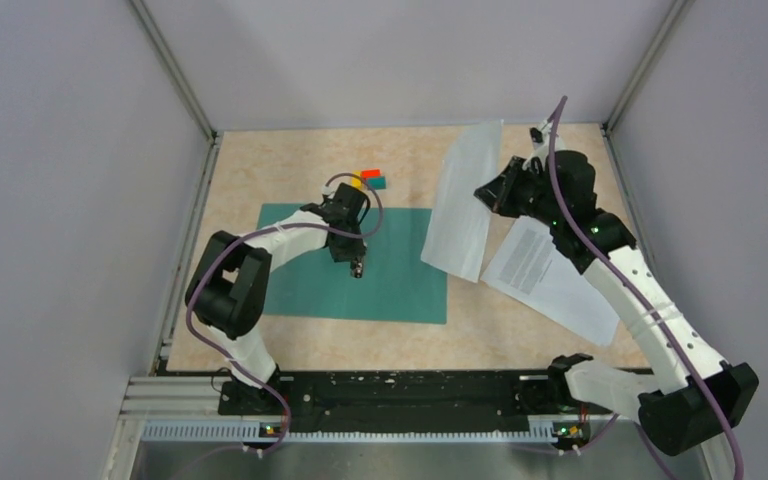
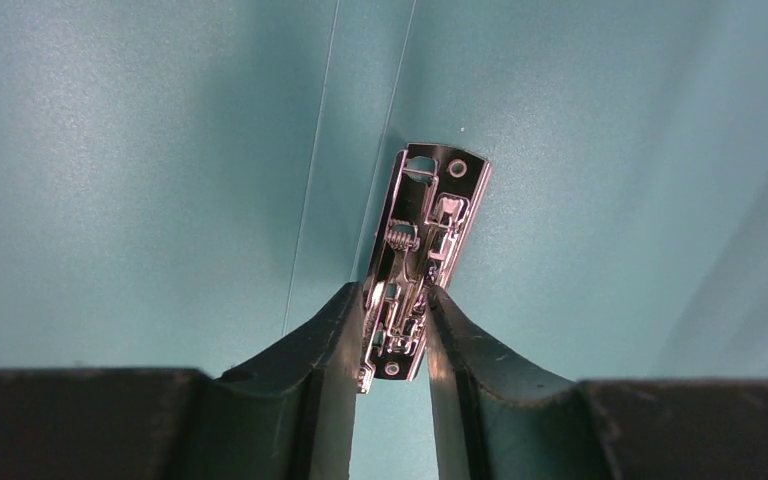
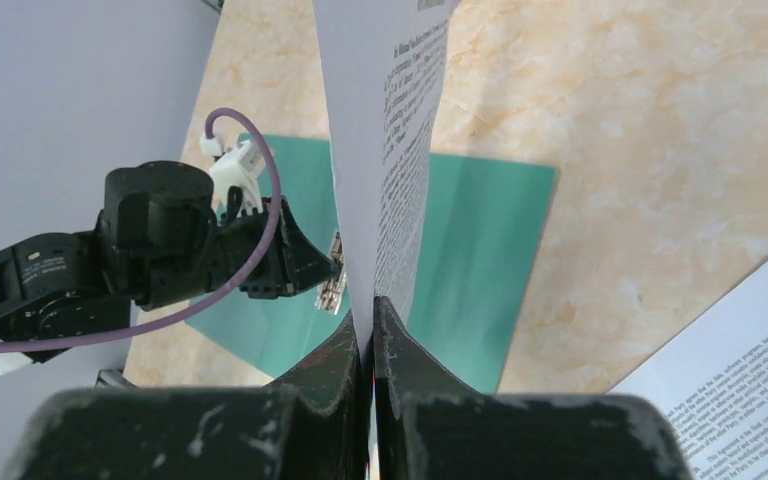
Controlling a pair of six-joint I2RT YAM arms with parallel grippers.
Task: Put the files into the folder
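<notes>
The teal folder [image 1: 400, 285] lies open and flat on the table left of centre. My left gripper [image 1: 357, 268] points down at its spine. In the left wrist view both fingers press the sides of the metal clip [image 2: 420, 260], so the left gripper [image 2: 395, 300] is only partly shut on it. My right gripper [image 1: 488, 192] is shut on the edge of one white printed sheet [image 1: 465, 200] of the files and holds it raised, just right of the folder. In the right wrist view that sheet [image 3: 380, 150] runs up from the right gripper [image 3: 371, 315], over the folder [image 3: 470, 260]. Another printed sheet [image 1: 550, 275] lies on the table under the right arm.
Small red [image 1: 370, 174], yellow [image 1: 357, 182] and teal [image 1: 376, 183] blocks sit just beyond the folder's far edge. Grey walls with metal posts enclose the table on three sides. The arm bases stand on a black rail [image 1: 410, 390] at the near edge.
</notes>
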